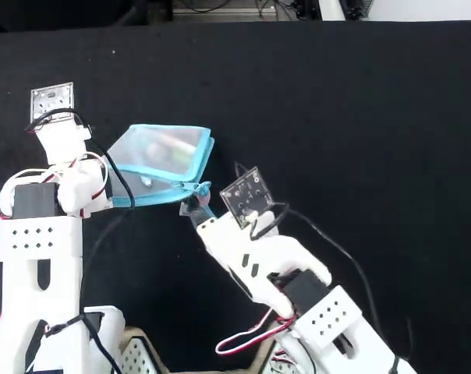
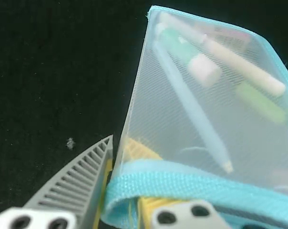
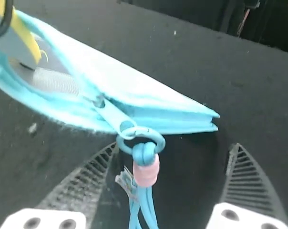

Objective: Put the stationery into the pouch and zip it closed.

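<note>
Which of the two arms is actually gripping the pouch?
The left arm: its jaws are clamped on a corner of the pouch. The right arm has its jaws open, the zipper pull cord between them.

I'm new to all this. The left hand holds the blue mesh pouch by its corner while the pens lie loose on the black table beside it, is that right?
Not quite. The pens are not loose on the table: they lie inside the pouch, as the left wrist view shows through its mesh. The left hand does hold the pouch by its corner.
</note>
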